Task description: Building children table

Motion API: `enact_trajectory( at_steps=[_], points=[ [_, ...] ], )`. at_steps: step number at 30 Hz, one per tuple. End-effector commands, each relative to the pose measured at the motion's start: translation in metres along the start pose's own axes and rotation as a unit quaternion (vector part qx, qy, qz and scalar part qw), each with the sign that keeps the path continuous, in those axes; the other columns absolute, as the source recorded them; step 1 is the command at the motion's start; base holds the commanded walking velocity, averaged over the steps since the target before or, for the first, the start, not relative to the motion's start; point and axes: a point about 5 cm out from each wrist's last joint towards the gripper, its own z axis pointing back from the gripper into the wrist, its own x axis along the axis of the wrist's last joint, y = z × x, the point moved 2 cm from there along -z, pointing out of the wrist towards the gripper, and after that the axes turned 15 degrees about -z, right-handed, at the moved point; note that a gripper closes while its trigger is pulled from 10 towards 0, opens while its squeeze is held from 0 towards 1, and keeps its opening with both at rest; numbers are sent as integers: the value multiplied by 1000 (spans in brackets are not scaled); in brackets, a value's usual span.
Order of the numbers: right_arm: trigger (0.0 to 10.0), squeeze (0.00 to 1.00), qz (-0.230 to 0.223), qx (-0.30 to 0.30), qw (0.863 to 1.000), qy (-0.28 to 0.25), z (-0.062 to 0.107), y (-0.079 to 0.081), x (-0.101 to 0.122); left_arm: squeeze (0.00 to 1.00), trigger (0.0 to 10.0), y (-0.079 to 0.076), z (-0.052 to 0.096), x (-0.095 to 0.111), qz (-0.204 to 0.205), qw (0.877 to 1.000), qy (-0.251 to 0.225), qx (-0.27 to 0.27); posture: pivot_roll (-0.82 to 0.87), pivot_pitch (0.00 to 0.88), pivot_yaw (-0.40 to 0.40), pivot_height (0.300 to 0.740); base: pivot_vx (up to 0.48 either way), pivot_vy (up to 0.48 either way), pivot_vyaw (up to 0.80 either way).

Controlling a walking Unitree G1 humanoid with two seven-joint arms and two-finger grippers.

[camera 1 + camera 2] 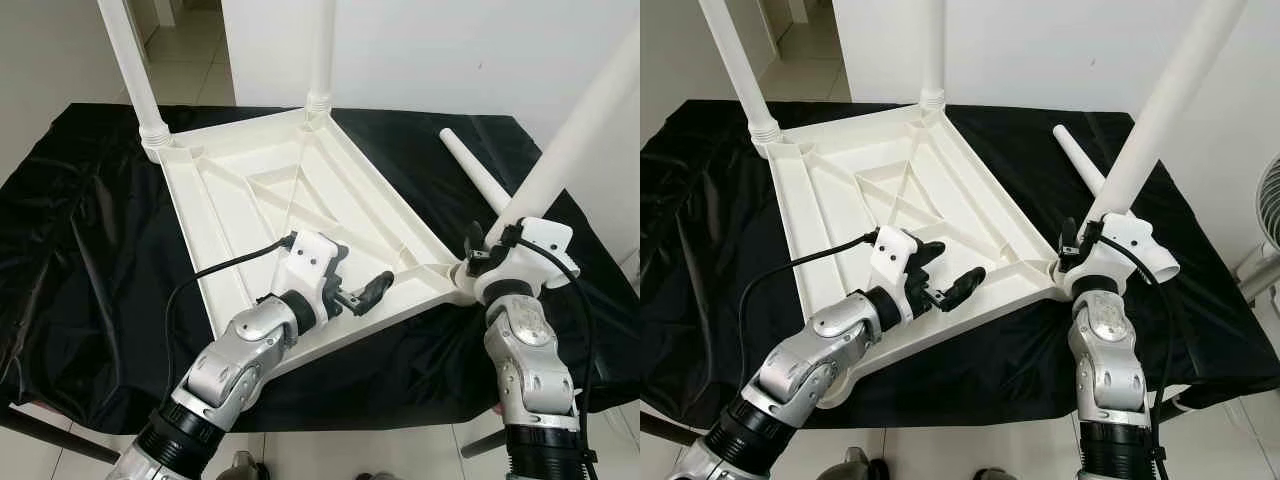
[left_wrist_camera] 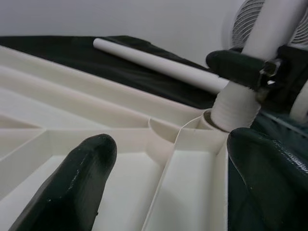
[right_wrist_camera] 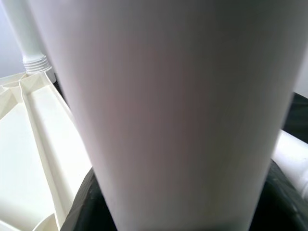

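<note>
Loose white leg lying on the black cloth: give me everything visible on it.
The loose leg is a plain white tube, plastic by its look, smooth and slightly tapered, with an open round end facing away from the robot. It lies flat on the black cloth, angled toward the near right corner of the upturned tabletop. Its near end passes behind the leg held by the right end effector, and shows again to the right of the gripper. Nothing grips it.
</note>
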Motion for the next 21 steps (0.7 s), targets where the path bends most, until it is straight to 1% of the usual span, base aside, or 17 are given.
enact_trajectory(
  at_steps=[1, 6, 13, 15, 16, 18, 20, 21],
  points=[
    [10000, 0, 5, -5, 1000, 4, -1, -3, -4, 0, 10000, -20, 0, 8, -4, 993, -31, -115, 9, 101, 12, 740, 0, 0, 0],
    [10000, 0, 0, -6, 1000, 0, -6, -3, -5, 0, 10000, -23, 1, 11, 2, 992, -34, -118, 12, 105, 15, 740, 0, 0, 0],
    [10000, 0, 0, -6, 1000, 0, -6, -3, -5, 0, 10000, -23, 1, 11, 2, 992, -34, -118, 12, 105, 15, 740, 0, 0, 0],
    [10000, 0, 0, -5, 1000, 0, -9, -3, -6, 0, 10000, -24, 2, 12, 4, 992, -34, -120, 18, 106, 14, 740, 0, 0, 0],
    [10000, 0, 6, 7, 1000, 11, -9, 1, -12, 0, 10000, -25, 4, 15, 5, 992, -35, -121, 27, 109, 9, 740, 0, 0, 0],
    [10000, 0, 6, 7, 1000, 11, -9, 1, -12, 0, 10000, -25, 4, 15, 5, 992, -35, -121, 27, 109, 9, 740, 0, 0, 0],
    [10000, 0, 22, 36, 999, 30, -3, 7, -21, 0, 10000, -26, 8, 18, 7, 992, -34, -121, 32, 112, 4, 740, 0, 0, 0],
    [10000, 0, 22, 36, 999, 30, -3, 7, -21, 0, 10000, -26, 8, 18, 7, 992, -34, -121, 32, 112, 4, 740, 0, 0, 0]
  ],
)
